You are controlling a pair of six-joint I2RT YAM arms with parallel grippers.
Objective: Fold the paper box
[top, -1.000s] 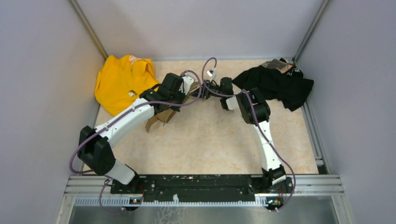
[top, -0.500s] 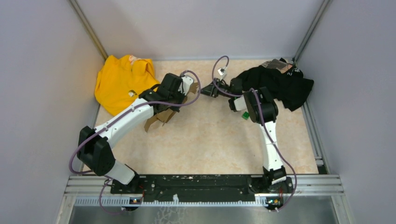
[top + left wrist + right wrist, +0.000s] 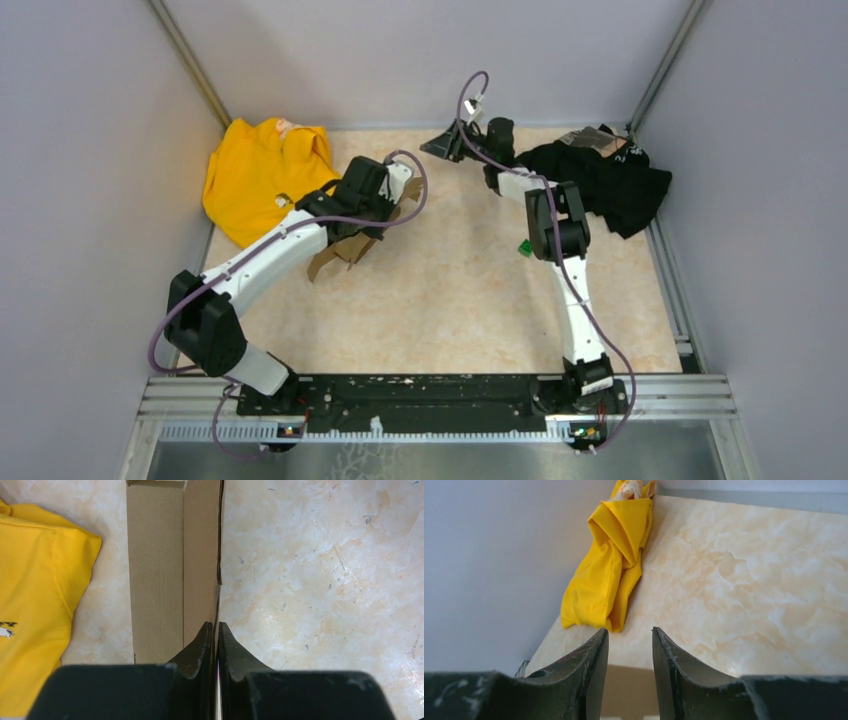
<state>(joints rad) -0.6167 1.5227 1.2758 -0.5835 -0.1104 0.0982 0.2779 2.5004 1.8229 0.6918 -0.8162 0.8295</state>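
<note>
Left wrist view showed left fingers (image 3: 202, 645) pinched shut on an upright panel of the paper box (image 3: 160, 565), upper centre-left of frame. Right fingers (image 3: 591, 670) hung part-open, empty. Judged mid-fold; next move wanted a second, opposing hold.

1 paper box (image 3: 335, 255); 2 garments (yellow (image 3: 262, 175), blk (image 3: 600, 180)); 1 grn cube (image 3: 523, 247)

From above, the left arm (image 3: 290, 245) covers most of the cardboard box (image 3: 335, 258), so only brown flaps stick out beside it. In the left wrist view the box runs off the top edge and the yellow shirt (image 3: 35, 605) runs off the left, its small print cut short. The green speck (image 3: 523, 248) right of the table's (image 3: 450, 300) middle is too small to identify.
</note>
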